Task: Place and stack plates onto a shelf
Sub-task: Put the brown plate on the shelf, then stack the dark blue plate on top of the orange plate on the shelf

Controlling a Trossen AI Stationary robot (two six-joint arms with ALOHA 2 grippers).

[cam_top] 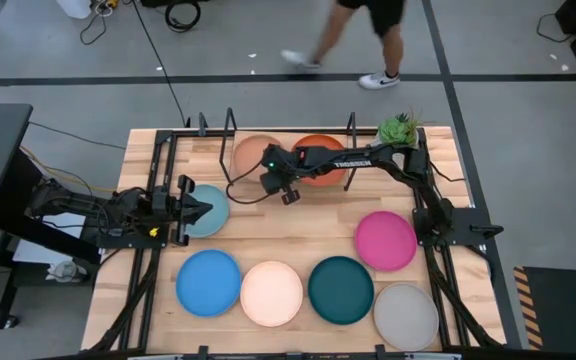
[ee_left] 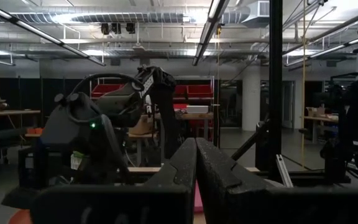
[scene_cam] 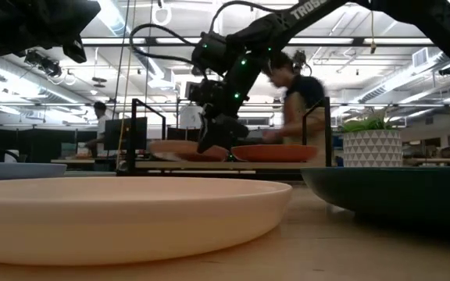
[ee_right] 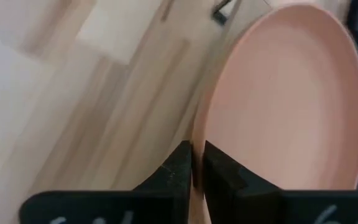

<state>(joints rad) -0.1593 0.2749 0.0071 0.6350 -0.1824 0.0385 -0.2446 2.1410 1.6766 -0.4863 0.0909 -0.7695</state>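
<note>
The peach plate (cam_top: 253, 155) and the orange plate (cam_top: 320, 160) lie side by side on the shelf (cam_top: 230, 125) at the table's far edge. My right gripper (cam_top: 280, 186) reaches over from the right and is shut on the peach plate's near rim. The light blue plate (cam_top: 213, 212) rests flat on the table at the left. My left gripper (cam_top: 200, 210) hangs above its left edge, shut and touching nothing. Magenta (cam_top: 385, 240), bright blue (cam_top: 208, 282), cream (cam_top: 271, 293), dark teal (cam_top: 341, 290) and grey (cam_top: 405, 316) plates lie flat on the near half. My right gripper pinches the peach plate's rim (ee_right: 197, 140) between its two fingers (ee_right: 178, 168), one over the plate's inside and one outside. The fingers (scene_cam: 212, 140) point steeply down from above at the plate's near-right edge. The plate (scene_cam: 170, 147) lies low on the shelf board (scene_cam: 209, 165).
A small potted green plant (cam_top: 400, 128) stands right of the shelf. Black wire uprights (scene_cam: 325, 129) rise at the shelf's ends. A person walks on the floor beyond the far edge (cam_top: 358, 30). Bare wood shows between the shelf and the near row of plates.
</note>
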